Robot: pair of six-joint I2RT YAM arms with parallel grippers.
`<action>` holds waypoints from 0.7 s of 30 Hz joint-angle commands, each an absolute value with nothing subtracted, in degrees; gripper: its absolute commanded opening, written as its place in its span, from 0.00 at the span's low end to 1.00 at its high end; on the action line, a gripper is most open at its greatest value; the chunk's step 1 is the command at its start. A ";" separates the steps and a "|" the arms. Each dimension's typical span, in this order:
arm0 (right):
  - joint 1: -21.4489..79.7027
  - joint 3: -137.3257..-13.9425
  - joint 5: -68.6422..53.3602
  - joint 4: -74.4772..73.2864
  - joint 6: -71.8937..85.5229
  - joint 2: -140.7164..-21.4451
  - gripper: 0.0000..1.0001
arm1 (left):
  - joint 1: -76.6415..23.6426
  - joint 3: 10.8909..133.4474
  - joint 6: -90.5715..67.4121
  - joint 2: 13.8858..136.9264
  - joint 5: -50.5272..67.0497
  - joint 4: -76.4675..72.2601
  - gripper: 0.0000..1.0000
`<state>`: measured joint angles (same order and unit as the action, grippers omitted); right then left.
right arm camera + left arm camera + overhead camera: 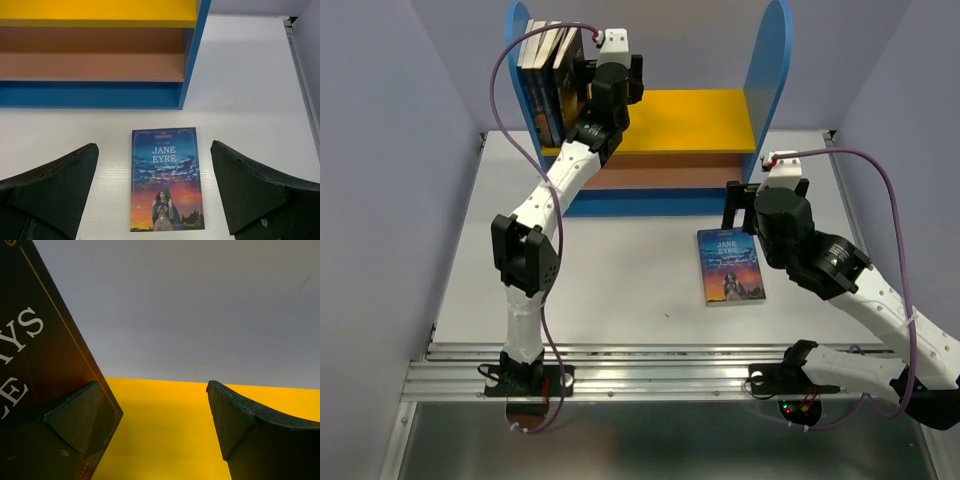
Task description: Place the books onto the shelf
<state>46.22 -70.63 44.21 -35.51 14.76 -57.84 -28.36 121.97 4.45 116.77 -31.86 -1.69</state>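
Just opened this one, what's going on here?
Two robot arms are shelving books. The left gripper, jaws open, is up at the yellow upper board of the shelf, right beside the books standing upright at its left end; it holds nothing. One book, Jane Eyre, lies flat on the table in front of the shelf. The right gripper hangs open over it, not yet gripping.

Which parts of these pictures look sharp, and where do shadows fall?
Right wrist view: the Jane Eyre book is sharp, title readable; the dark fingers show little detail. Left wrist view: the brown book fills the left edge, cropped; a shadow darkens the yellow board beside it. Top view: even light, soft shadows.
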 commanded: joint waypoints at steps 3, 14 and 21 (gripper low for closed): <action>46.32 -71.46 45.97 -32.78 15.12 -57.57 1.00 | -26.02 125.59 3.52 116.89 -34.01 -3.43 0.99; 46.32 -71.72 46.23 -32.78 15.47 -57.74 1.00 | -22.94 124.37 1.50 116.72 -39.81 -3.87 0.99; 46.32 -71.72 45.97 -32.78 15.56 -58.01 1.00 | -22.50 123.57 0.53 116.37 -43.68 -4.49 0.99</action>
<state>46.22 -70.63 44.58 -35.51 15.00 -57.91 -24.60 121.97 0.93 117.54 -36.95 -2.22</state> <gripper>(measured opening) 0.998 0.989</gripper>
